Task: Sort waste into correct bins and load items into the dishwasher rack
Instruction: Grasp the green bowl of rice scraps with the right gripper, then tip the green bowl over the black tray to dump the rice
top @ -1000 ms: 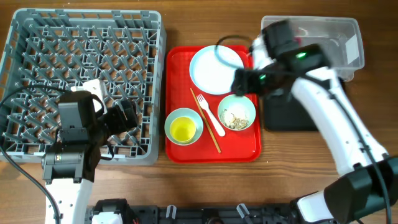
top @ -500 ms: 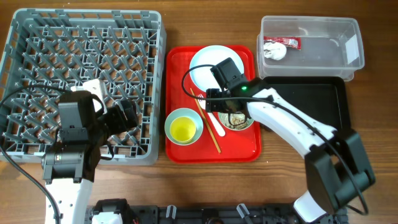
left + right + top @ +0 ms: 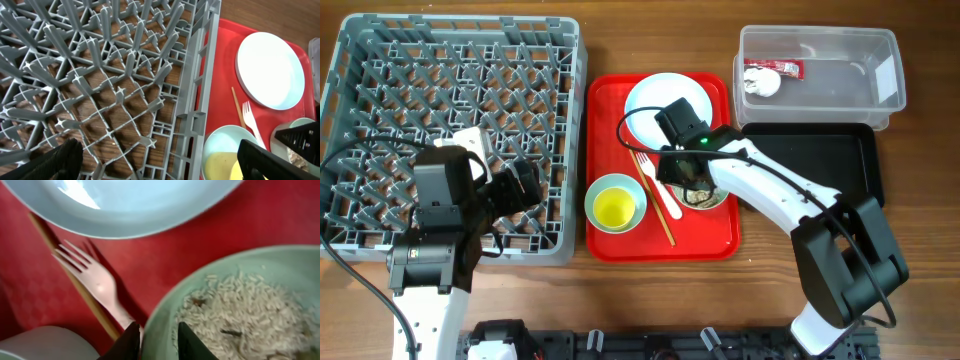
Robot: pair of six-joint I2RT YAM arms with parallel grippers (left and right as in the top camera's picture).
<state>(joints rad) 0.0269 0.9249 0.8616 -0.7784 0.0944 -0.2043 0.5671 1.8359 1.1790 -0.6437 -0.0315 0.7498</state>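
The rice bowl (image 3: 175, 297) sits at the lower right of the red tray (image 3: 715, 235), with rice (image 3: 235, 310) scattered across its bottom. My right gripper (image 3: 157, 335) is down on the bowl's left rim. Its jaws are drawn nearly together and are closing on the wall, one finger outside and one inside.

Just left of the bowl in the overhead view lies the fork (image 3: 100, 282), tines toward the top of the frame, beside the chopsticks (image 3: 60, 255). Above them the plate (image 3: 150, 200) fills the upper part of the tray. At lower left of the tray stands the second bowl (image 3: 592, 190) with the cup (image 3: 614, 208) inside it.

Right of the red tray is the black tray (image 3: 820, 160). Above that, at upper right, the tub (image 3: 880, 50) holds the packet (image 3: 782, 69) and the wad (image 3: 760, 83) at its left end.

The rack (image 3: 380, 50) takes the left side of the bench (image 3: 650, 40). My left gripper (image 3: 160, 160) hangs over the rack's lower right part, jaws spread wide and holding nothing.
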